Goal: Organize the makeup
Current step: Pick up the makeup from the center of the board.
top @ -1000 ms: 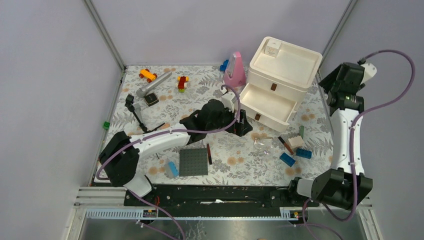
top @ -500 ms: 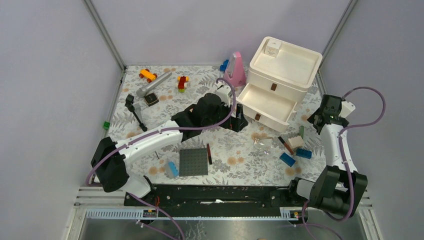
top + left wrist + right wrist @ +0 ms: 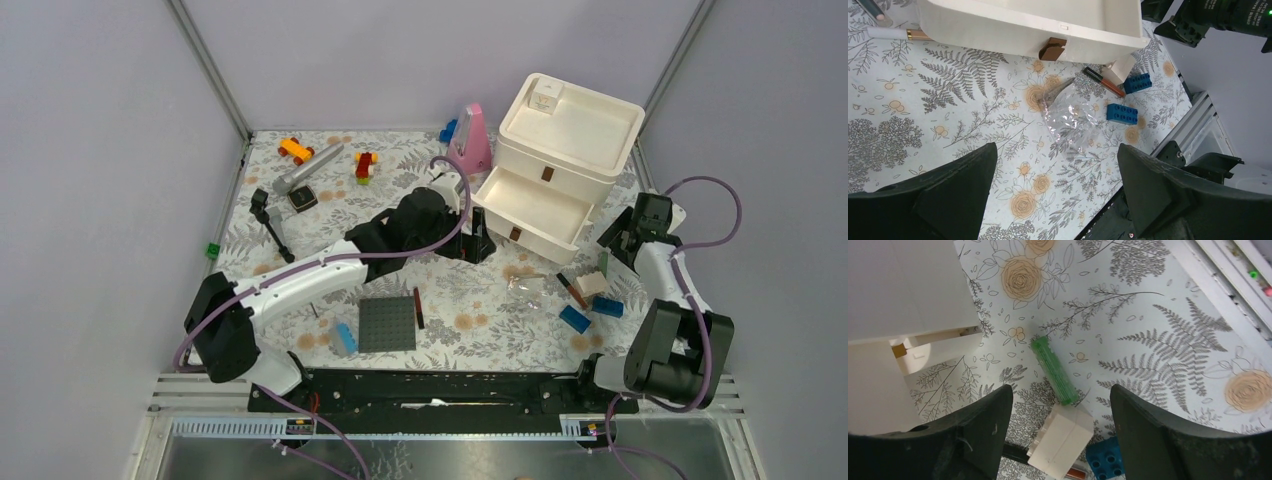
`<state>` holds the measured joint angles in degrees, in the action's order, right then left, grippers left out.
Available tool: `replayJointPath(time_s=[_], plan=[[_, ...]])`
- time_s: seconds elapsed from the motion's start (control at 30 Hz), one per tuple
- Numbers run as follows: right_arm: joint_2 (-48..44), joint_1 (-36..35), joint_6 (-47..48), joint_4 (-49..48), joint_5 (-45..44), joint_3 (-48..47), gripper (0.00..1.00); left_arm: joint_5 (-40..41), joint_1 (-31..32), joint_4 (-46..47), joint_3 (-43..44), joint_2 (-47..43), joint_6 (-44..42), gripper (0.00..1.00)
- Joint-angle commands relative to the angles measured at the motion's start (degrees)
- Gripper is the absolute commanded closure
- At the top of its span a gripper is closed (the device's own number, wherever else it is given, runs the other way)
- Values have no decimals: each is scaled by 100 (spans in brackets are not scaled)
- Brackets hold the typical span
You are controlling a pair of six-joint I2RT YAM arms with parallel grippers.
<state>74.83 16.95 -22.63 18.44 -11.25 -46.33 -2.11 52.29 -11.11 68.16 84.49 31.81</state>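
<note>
Two grippers, both empty.

1. Left gripper (image 3: 1057, 149): my jaws stand wide with nothing between them. It hangs over the table (image 3: 948, 100) in front of the open drawer (image 3: 1023, 30).
2. Right gripper (image 3: 1059, 390): my jaws are apart and hold nothing. It hangs over the green stick (image 3: 1054, 370) and the sponge (image 3: 1060, 440).
3. Lipstick (image 3: 1104, 82): lies flat on the table, outside the drawer, just beside the sponge.
4. Sponge: on the table, touching the near end of the green stick.
5. Second dark stick (image 3: 418, 307): lies along the right edge of the grey plate (image 3: 387, 324).
6. White stick with gold band (image 3: 888, 33): on the table beside the drawer, partly hidden.
7. Clear wrapper (image 3: 1068, 117): crumpled, below my left jaws.
8. Blue bricks, two (image 3: 1122, 113) (image 3: 1138, 83): near the lipstick.
</note>
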Motion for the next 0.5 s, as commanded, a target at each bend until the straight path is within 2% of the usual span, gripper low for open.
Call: replayJointPath(time_s=[0.0,0.33,0.47], plan=[[396,19,210,-398,385,-140,23,-17,95,71,335,194,166,3],[1461,19,461,-313,636,-654,35,-19,132,11,610,442,123,1],[1729,19,514,-193,549,-736,36,92,132,-23,630,442,143,1]])
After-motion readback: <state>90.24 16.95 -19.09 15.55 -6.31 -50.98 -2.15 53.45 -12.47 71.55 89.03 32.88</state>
